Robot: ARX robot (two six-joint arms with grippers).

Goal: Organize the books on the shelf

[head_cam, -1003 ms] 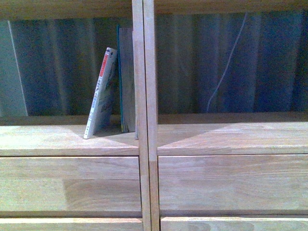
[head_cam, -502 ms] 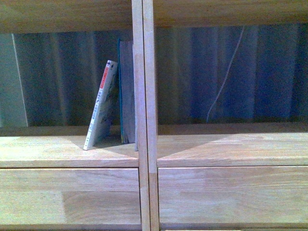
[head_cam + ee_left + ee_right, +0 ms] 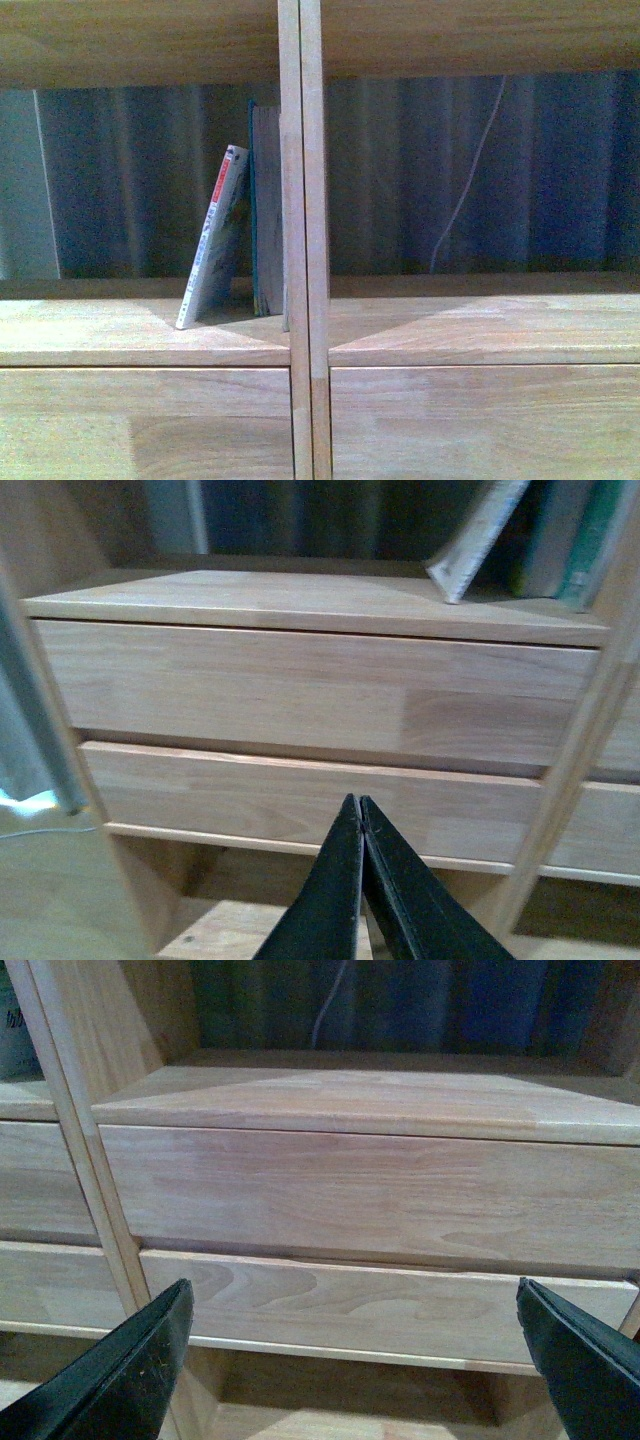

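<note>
We see the white paperback (image 3: 213, 240) leaning on the teal-edged book (image 3: 264, 210) in the shelf's (image 3: 140, 335) left compartment. Our left pincer (image 3: 361, 825) is clenched and empty, our right pincer (image 3: 350, 1360) wide apart. We should lift slowly and push the paperback upright.

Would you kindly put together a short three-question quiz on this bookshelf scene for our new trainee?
1. True or false: the white paperback stands upright, apart from the teal-edged book.
2. Which compartment of the shelf holds both books: A) left of the centre post, B) right of it?
3. Fill in: the left gripper has its fingers ____, while the right gripper has them ____.

Key:
1. False; it tilts, its top towards the teal-edged book.
2. A.
3. Shut; open. Neither holds anything.
</note>
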